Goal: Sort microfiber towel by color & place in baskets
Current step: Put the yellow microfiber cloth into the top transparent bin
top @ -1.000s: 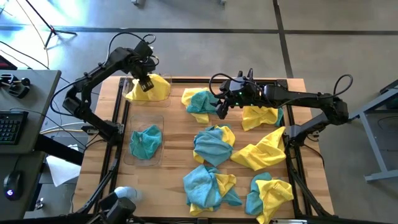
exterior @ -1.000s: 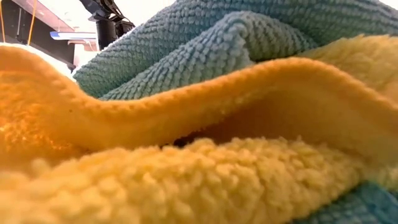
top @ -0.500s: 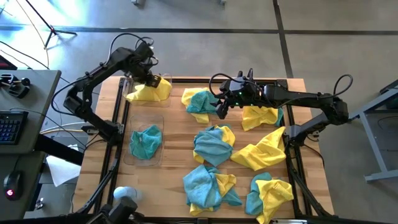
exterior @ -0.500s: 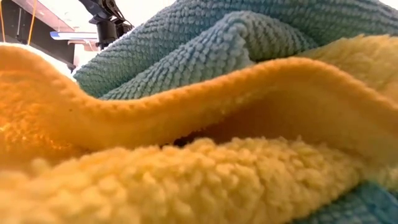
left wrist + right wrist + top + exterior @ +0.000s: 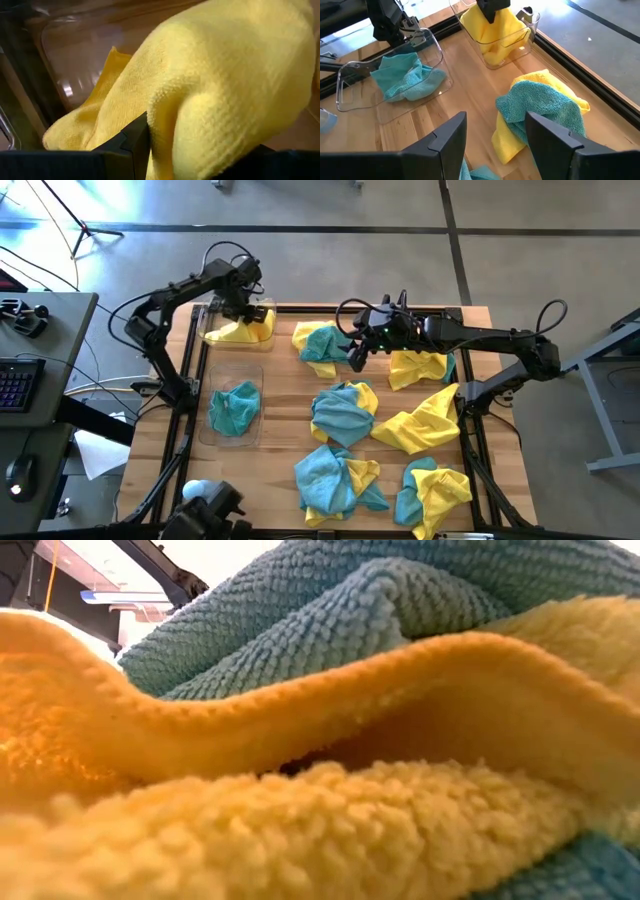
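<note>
My left gripper (image 5: 240, 307) points down into the far clear basket (image 5: 264, 310) at the table's far left and is shut on a yellow towel (image 5: 240, 332). In the right wrist view, that gripper (image 5: 492, 7) stands over the towel (image 5: 492, 35) inside the basket (image 5: 530, 22). A teal towel (image 5: 235, 408) lies in the near basket (image 5: 205, 430). My right gripper (image 5: 356, 356) hangs open above the table's far middle, beside a yellow and teal towel heap (image 5: 540, 107). My left gripper pinches a bunched-up part of the yellow towel (image 5: 172, 117) between its two fingers (image 5: 132, 142), coming from above and pointing down. The towel hangs in a heap below the fingers. Its lower end (image 5: 75, 132) lies on the basket's floor.
More yellow and teal towels lie in heaps over the table's middle (image 5: 342, 412), right (image 5: 418, 425) and near part (image 5: 335, 480). Black frame rails (image 5: 470, 440) run along the table's sides. In the low view, towels (image 5: 330, 770) right in front of the camera hide the table.
My left gripper has gone down into the far basket with the yellow towel and has rolled about its own pointing line. The towel, spread over the basket's rim before, now sits gathered inside it.
</note>
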